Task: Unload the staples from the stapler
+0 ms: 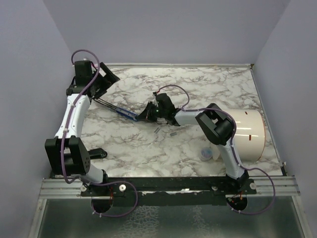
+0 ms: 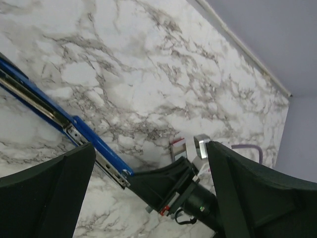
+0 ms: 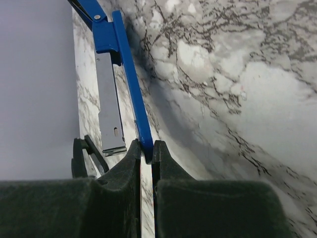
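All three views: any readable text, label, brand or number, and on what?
No readable text in any view.
stapler: blue arm and bare metal rail, no brand or marking visible.
white cylinder: small red marks, too small to tell whether they are text.

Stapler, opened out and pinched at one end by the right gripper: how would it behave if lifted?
The stapler looks metal, probably stiff, but its hinged halves may swing. The right gripper pinches only its thin tip, so it could pivot or slip. Its silvery magazine looks smooth, likely slippery.
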You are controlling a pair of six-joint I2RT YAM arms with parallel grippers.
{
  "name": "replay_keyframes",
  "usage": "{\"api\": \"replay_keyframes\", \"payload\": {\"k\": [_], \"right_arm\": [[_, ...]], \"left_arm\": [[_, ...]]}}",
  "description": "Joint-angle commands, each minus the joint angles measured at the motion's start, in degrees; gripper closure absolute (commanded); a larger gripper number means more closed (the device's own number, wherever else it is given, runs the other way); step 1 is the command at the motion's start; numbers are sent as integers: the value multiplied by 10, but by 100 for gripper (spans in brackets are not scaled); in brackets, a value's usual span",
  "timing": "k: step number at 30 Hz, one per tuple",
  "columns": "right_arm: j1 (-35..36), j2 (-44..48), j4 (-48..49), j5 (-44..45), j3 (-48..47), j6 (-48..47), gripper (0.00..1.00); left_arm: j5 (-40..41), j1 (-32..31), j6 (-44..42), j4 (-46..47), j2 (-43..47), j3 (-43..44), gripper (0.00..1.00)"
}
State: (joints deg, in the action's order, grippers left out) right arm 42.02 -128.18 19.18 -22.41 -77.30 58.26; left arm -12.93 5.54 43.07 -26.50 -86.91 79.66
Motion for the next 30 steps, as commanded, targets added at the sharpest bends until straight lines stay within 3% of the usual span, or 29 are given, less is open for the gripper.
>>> {"api": "replay_keyframes", "payload": {"k": [1,10,16,22,30], "right_arm": [[13,-47,-71,86,-31,20,97],[24,-108,-94,89,-122,39,87],[24,-119,-83,100,-129,42,82],[24,-93,-95,128,-114,12,67],[24,-36,-107,138,-87,-47,64]], "left_arm": [[-4,-34,-51,4,31,-44,1],[28,-65,-96,-34,133,-79,1],[33,-77,-111,-51,204,-123,1],[52,-80,-121,-69,247,-160,1],[62,-82,-137,-84,254,-166,1]]}}
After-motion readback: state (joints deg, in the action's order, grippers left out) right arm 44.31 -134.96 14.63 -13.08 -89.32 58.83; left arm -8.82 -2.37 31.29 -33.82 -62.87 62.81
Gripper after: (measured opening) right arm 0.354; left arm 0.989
